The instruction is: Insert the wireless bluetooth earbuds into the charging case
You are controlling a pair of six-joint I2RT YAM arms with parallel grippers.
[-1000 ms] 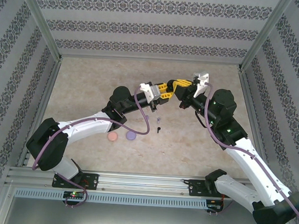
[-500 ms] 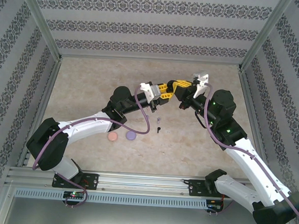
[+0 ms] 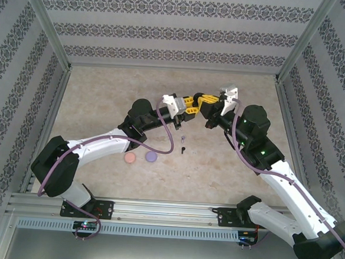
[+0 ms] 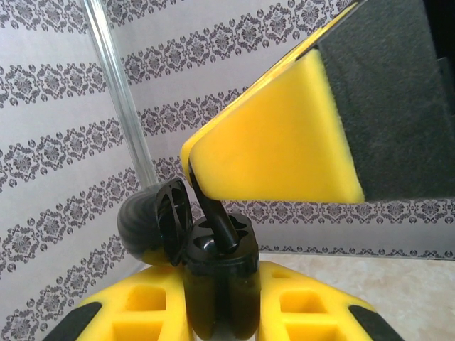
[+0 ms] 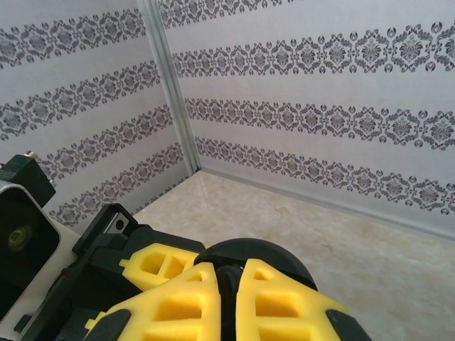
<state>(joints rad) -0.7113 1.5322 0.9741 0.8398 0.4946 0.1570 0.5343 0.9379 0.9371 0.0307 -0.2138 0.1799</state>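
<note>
From above, the left jaws and right jaws meet tip to tip over the table (image 3: pixel 104 95). Two loose earbuds (image 3: pixel 183 149) lie just beneath them.

The left wrist view adds the detail. The left jaws are clamped on the open black charging case (image 4: pixel 217 284), and the right jaws pinch a black earbud (image 4: pixel 215 219) angled into its well.

The right wrist view hides that well behind its closed fingers (image 5: pixel 192 298).

Pushed at this tilt, the earbud may jam on the rim or slip free.

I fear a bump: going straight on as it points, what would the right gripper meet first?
Probably the open black case, clamped in the left gripper; the earbud held by the right gripper seems to reach it.
</note>
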